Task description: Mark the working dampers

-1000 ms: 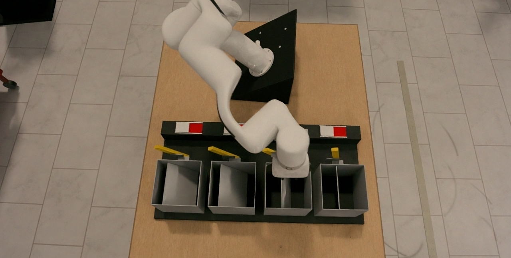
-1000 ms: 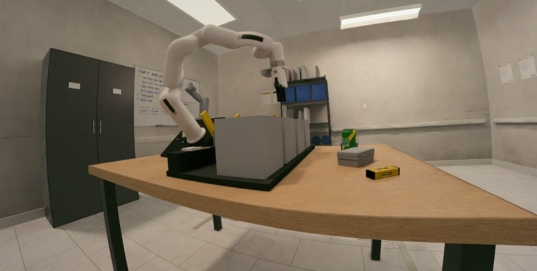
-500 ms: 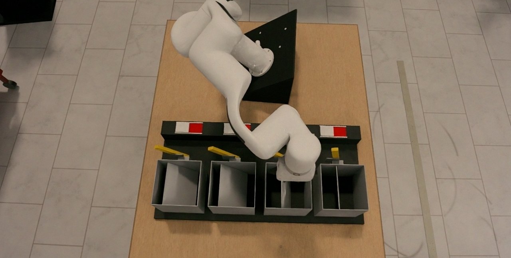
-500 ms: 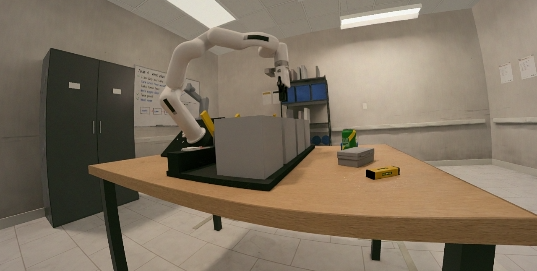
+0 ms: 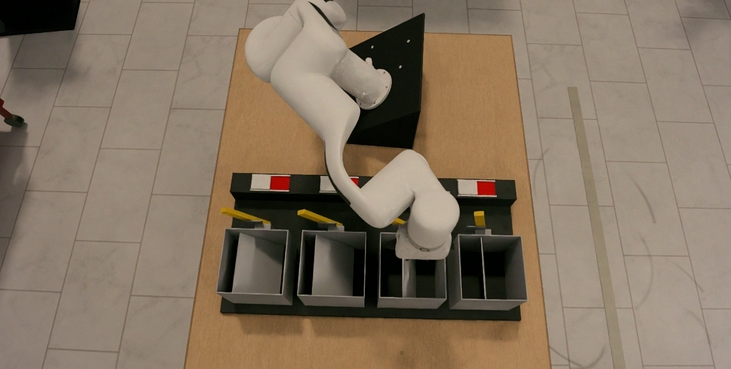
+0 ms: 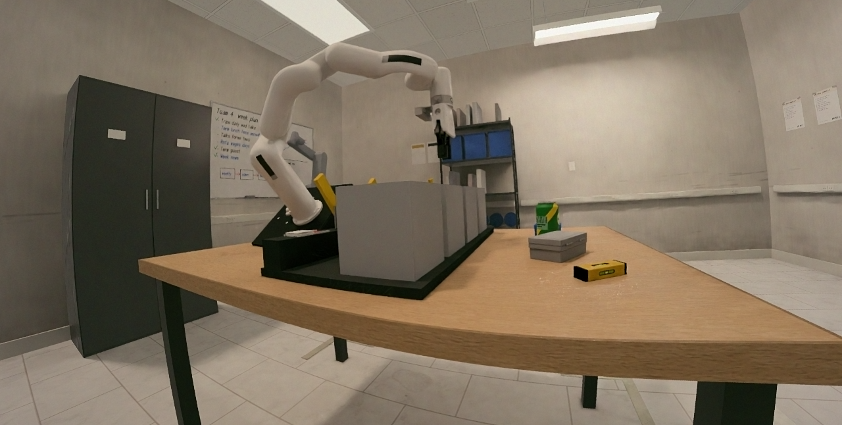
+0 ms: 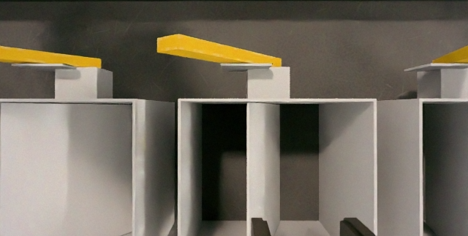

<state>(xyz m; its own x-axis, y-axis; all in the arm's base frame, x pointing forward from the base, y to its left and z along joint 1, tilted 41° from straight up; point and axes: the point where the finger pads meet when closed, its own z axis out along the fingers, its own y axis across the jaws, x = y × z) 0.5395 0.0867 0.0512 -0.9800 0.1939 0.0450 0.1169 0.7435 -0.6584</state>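
Four grey box dampers stand in a row: first [image 5: 255, 299], second [image 5: 331, 301] [image 7: 157, 163], third [image 5: 411, 303] [image 7: 347, 137] and fourth [image 5: 490, 304] [image 7: 398, 155]. The yellow levers of the first [image 5: 245, 215], second [image 5: 312, 215] and third [image 7: 216, 50] point left; the fourth lever [image 5: 478, 218] points back. The first two blades lie slanted across their boxes; the third blade [image 7: 263, 155] and fourth blade stand nearly edge-on. The first slider [image 5: 280, 183] and fourth slider [image 5: 485, 187] show red, as do the partly seen others. My gripper [image 6: 443, 149] [image 7: 308, 226] is partly open, empty, above the third damper.
The dampers and the raised slider rail [image 5: 301, 184] share a black base [image 5: 373, 313] on the wooden table [image 5: 475, 90]. A grey case [image 6: 556, 245], a yellow block [image 6: 600, 270] and a green can [image 6: 546, 218] stand on the table beyond the dampers' front.
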